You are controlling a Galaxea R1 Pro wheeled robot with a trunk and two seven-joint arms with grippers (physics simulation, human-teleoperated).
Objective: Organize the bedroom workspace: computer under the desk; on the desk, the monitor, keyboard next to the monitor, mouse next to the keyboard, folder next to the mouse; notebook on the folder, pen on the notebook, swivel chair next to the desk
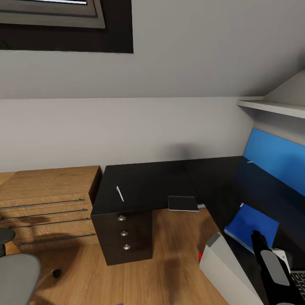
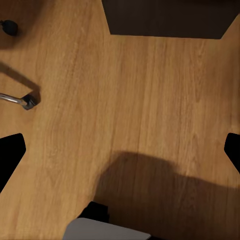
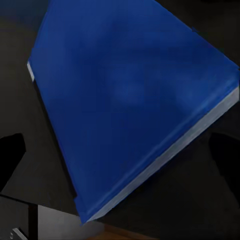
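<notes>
Fingers of the right gripper point(image 3: 120, 150) sit spread wide at the two side edges of the right wrist view, with nothing between them; below them lies a blue flat book point(image 3: 130, 100) with a pale page edge, resting on the black worktop point(image 3: 200, 200). In the head view that same right arm reaches in at the lower right of the frame, its dark tip just over the near edge of the blue book point(image 1: 250, 222). Keyboard point(image 1: 298, 279) keys show at the far lower right corner, only a sliver, so its placing is hard to judge. A grey-white box point(image 1: 224, 262) stands on the wood floor point(image 1: 178, 245) against the worktop's near side.

The left gripper point(image 2: 120, 150) also has its fingers wide apart and holds nothing, hanging over bare floor. At lower left the swivel chair point(image 1: 17, 275) shows its grey seat, well apart from the desk.

Farther in, a three-drawer unit point(image 1: 123, 233) carries the worktop's left wing, where the pen point(image 1: 120, 193) lies near the left edge. A dark flat pad point(image 1: 182, 203) overhangs the front edge. A light-wood chest point(image 1: 46, 203) stands beside the drawers.
</notes>
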